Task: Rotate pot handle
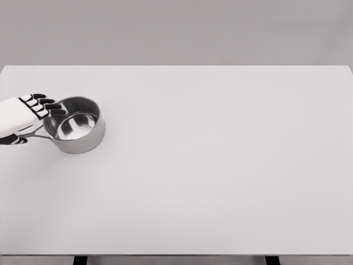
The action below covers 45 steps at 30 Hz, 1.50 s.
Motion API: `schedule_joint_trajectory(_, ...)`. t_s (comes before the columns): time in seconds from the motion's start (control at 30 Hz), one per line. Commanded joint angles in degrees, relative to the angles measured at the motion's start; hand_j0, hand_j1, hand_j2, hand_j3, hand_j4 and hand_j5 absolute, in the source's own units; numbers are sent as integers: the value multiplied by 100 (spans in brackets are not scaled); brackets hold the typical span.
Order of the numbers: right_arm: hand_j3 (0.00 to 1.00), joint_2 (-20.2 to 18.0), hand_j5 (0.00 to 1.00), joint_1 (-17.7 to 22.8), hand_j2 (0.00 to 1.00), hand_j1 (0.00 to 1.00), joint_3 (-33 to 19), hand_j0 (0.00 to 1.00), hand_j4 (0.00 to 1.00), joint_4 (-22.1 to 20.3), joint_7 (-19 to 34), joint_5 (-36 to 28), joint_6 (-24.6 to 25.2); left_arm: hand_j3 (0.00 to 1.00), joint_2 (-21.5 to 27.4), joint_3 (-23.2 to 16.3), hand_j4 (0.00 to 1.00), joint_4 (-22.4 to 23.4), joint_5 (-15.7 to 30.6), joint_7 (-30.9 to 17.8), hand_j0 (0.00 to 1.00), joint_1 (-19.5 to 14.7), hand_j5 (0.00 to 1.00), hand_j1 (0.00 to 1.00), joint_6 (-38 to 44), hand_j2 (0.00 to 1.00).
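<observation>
The table [220,176] is a wide white surface, bare along its near edge. Toward its far left part stands the pot [75,125], a shiny steel saucepan, upright and open at the top. Its handle [36,134] points left, toward the table's left edge. The left hand [25,117] comes in from that edge and lies over the handle, dark fingertips [52,106] stretched to the pot's left rim; whether it truly grips the handle cannot be told.
</observation>
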Motion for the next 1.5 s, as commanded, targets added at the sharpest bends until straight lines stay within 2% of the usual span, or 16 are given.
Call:
schedule_joint_trajectory(0.0,100,0,100,0,100,100,0,100,100,0,1,1,5,100,4,36,100,58,33,3,100,0,100,100,4,100)
schedule_joint_trajectory(0.83,100,0,100,0,100,100,0,100,100,0,1,1,-4,100,-216,106,100,620,33,3,100,-185,100,100,4,100)
schedule_joint_trajectory(1.13,100,0,100,0,100,100,0,100,100,0,1,1,5,100,-207,106,100,611,59,3,100,-229,100,100,4,100)
schedule_joint_trajectory(1.47,100,0,100,0,100,100,0,100,100,0,1,1,5,100,-128,115,100,339,200,3,100,-229,100,100,4,100)
